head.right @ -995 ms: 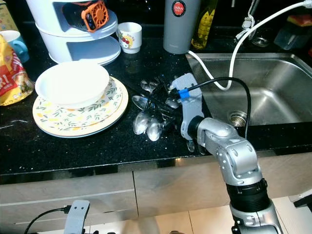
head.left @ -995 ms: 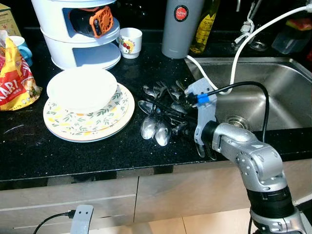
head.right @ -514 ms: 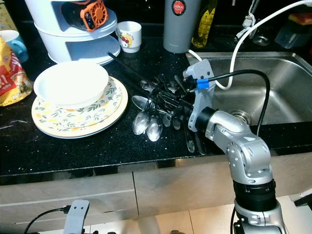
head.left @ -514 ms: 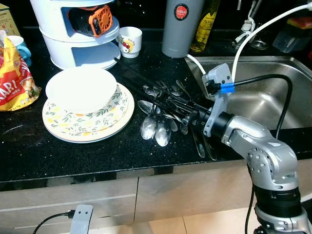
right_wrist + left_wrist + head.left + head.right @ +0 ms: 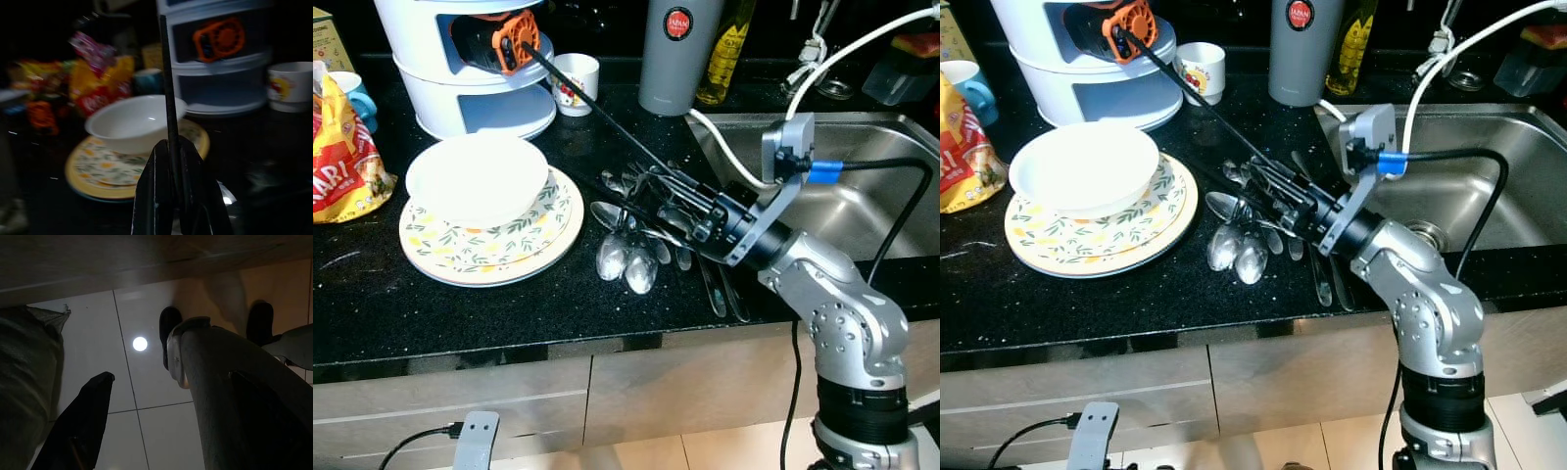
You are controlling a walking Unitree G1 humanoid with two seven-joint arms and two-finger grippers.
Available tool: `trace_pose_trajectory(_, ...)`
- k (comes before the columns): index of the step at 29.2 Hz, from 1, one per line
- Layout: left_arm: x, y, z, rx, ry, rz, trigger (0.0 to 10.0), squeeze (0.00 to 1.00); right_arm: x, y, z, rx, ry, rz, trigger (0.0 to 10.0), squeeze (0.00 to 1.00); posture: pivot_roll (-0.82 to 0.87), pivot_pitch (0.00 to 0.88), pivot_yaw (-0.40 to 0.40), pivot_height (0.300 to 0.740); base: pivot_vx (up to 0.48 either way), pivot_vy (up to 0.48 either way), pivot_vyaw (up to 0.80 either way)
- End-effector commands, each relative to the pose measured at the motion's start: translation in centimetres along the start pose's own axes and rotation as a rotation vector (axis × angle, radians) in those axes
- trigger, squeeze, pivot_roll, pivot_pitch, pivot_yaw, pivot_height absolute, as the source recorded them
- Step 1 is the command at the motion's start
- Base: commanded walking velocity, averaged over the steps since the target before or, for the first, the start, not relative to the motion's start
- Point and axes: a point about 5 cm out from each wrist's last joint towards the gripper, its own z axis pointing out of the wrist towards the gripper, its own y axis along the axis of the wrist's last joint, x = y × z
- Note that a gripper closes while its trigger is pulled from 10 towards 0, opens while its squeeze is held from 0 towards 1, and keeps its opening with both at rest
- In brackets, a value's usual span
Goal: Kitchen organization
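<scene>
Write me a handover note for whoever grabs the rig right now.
Right gripper: shut on a black chopstick, lifted off the counter, tip pointing toward the white tiered rack.
Left gripper: idle, hanging low over the floor.
Spoon and fork pile lies on the black counter between the sink and the stacked plates with the white bowl.
Done: one chopstick picked.
Left: stow it, then sort the rest of the cutlery.
</scene>
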Motion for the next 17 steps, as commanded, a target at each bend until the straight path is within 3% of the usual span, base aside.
trace_pose_trajectory(1,0.28,-1.66,-0.25,0.064,-0.004,-0.011,10.0,0.0,0.63,0.82,-0.45,-0.072,0.05,0.002,10.0,0.0,-0.01,0.077,-0.032,0.74,0.0,0.0,0.0)
trace_pose_trajectory(7,0.22,-1.76,-0.25,0.075,-0.015,-0.023,10.0,0.0,0.78,0.72,-0.94,-0.109,0.08,0.027,10.0,0.0,-0.01,0.07,-0.031,0.74,0.0,0.0,0.0)
trace_pose_trajectory(17,0.21,-2.02,-0.3,0.083,-0.02,-0.041,10.0,0.0,0.57,0.24,-1.1,-0.09,0.08,0.025,10.0,0.0,-0.01,0.077,-0.033,0.74,0.0,-0.349,0.0)
